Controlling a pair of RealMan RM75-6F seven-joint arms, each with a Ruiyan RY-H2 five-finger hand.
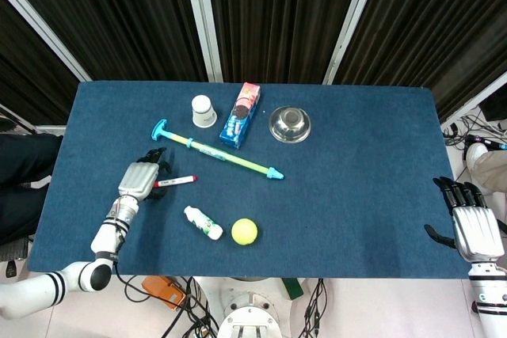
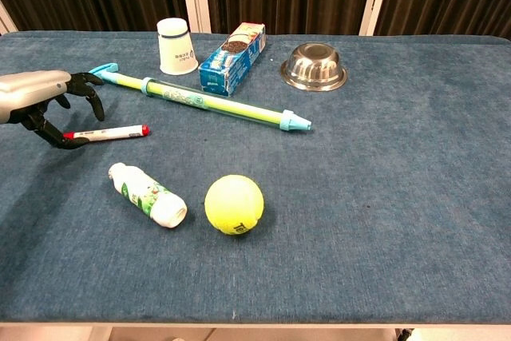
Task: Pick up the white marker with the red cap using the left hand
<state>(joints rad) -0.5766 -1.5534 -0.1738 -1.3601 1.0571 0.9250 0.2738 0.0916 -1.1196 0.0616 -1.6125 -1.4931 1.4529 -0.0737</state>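
Just under the left hand (image 2: 44, 101) lies the marker (image 2: 108, 132).

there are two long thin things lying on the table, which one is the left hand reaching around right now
The white marker with the red cap, the shorter one. The left hand curls over its capped end; the long green and blue stick lies beyond it.

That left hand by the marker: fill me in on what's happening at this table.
The robot's left hand is at the red-capped end of the white marker, which lies flat on the blue table; its dark fingers curl around that end, though a firm grip can't be confirmed and the marker isn't lifted. The right hand rests open at the table's far corner, holding nothing. Nearby lie a small bottle, a tennis ball and a long green tube.
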